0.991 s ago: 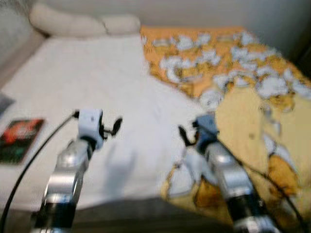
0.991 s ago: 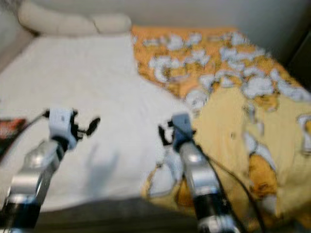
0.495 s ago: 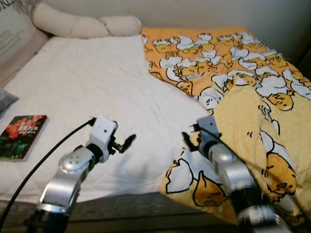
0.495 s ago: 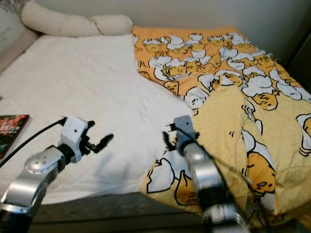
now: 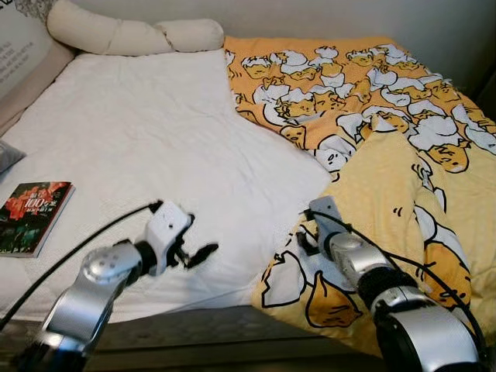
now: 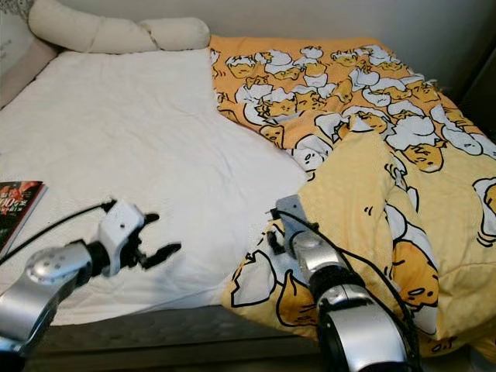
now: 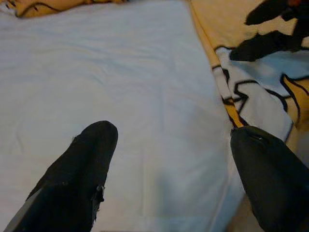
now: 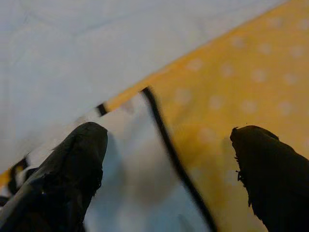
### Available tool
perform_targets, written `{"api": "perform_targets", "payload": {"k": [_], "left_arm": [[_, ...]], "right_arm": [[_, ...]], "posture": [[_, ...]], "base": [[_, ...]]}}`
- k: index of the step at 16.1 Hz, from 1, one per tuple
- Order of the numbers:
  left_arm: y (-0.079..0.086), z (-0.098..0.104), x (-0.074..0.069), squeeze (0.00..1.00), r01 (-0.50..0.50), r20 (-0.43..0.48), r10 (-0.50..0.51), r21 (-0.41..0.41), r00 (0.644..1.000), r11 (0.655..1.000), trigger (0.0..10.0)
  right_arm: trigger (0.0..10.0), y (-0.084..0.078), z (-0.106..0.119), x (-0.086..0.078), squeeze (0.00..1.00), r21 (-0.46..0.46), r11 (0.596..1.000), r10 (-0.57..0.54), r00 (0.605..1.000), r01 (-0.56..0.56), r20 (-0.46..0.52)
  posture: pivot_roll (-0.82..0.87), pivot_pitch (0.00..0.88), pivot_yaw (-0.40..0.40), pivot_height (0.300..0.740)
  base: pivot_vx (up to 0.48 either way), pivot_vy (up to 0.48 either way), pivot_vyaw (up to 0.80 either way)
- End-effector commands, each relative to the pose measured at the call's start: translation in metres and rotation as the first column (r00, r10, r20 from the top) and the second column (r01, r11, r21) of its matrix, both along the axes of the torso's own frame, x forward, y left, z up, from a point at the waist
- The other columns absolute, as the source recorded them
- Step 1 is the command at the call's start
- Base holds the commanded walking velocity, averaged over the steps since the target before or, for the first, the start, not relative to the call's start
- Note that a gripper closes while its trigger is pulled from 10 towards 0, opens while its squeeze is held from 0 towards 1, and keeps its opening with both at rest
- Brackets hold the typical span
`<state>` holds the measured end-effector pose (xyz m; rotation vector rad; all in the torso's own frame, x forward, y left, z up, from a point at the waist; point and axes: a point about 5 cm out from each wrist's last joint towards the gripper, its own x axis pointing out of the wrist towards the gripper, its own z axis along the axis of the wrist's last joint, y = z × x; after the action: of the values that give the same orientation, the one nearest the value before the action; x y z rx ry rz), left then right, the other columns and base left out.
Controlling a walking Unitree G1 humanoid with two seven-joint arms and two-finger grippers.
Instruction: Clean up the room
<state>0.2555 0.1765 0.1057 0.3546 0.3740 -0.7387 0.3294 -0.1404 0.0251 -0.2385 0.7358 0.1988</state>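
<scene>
1. White sheet (image 5: 155,147) covers the bed; bare across the robot's left and middle part, lightly creased.
2. Yellow-orange blanket (image 5: 387,155), printed with white-and-yellow cartoon figures outlined in black, lies over the bed's right part. One flap is folded back, yellow side with large figures up; the near corner hangs at the bed's front edge.
3. Book (image 5: 32,217), dark cover with red picture and white lettering, lies flat on the sheet near the bed's left edge, well apart from the blanket.
4. Long cream bolster pillow (image 5: 132,35) rests along the head of the bed against the wall.
5. Left pincer (image 5: 195,252): hovers over the bare sheet near the front edge, fingers (image 7: 77,179) spread apart, gripping nothing; a black cable trails from its wrist.
6. Right pincer (image 5: 304,232): sits at the blanket's near corner, where printed cloth meets white sheet; fingers (image 8: 72,164) spread wide over the blanket just inside its edge, not closed on it.
</scene>
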Motion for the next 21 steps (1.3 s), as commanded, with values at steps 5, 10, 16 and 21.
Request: {"api": "perform_targets", "payload": {"k": [5, 10, 16, 21], "left_arm": [[-0.004, 0.003, -0.017, 0.0, 0.033, -0.039, -0.033, 0.011, 0.999, 0.999, 10.0], [-0.003, 0.006, -0.025, 0.0, 0.033, -0.061, -0.032, 0.018, 0.998, 0.999, 10.0], [0.002, 0.007, -0.038, 0.0, 0.022, -0.091, -0.019, 0.033, 0.996, 0.999, 10.0], [0.001, 0.007, -0.04, 0.0, 0.022, -0.098, -0.018, 0.034, 0.995, 0.999, 10.0]], "right_arm": [[2.1, 0.0, -0.015, -0.012, 0.0, 0.017, 0.999, -0.039, 0.997, 0.04, -0.063], [0.0, -0.001, -0.027, -0.023, 0.0, 0.114, 0.984, -0.125, 0.984, 0.139, -0.123], [0.0, -0.003, -0.037, -0.034, 0.0, 0.118, 0.98, -0.139, 0.976, 0.161, -0.169], [0.0, -0.006, -0.04, -0.037, 0.0, 0.12, 0.978, -0.149, 0.972, 0.172, -0.179]], "posture": [[0.26, 0.0, -0.021, 0.74], [0.29, 0.0, -0.019, 0.74], [0.31, 0.0, -0.009, 0.74], [0.31, 0.0, -0.005, 0.74]], "base": [[0.0, 0.0, 0.0], [0.0, 0.0, 0.0], [0.0, 0.0, 0.0], [0.0, 0.0, 0.0]]}}
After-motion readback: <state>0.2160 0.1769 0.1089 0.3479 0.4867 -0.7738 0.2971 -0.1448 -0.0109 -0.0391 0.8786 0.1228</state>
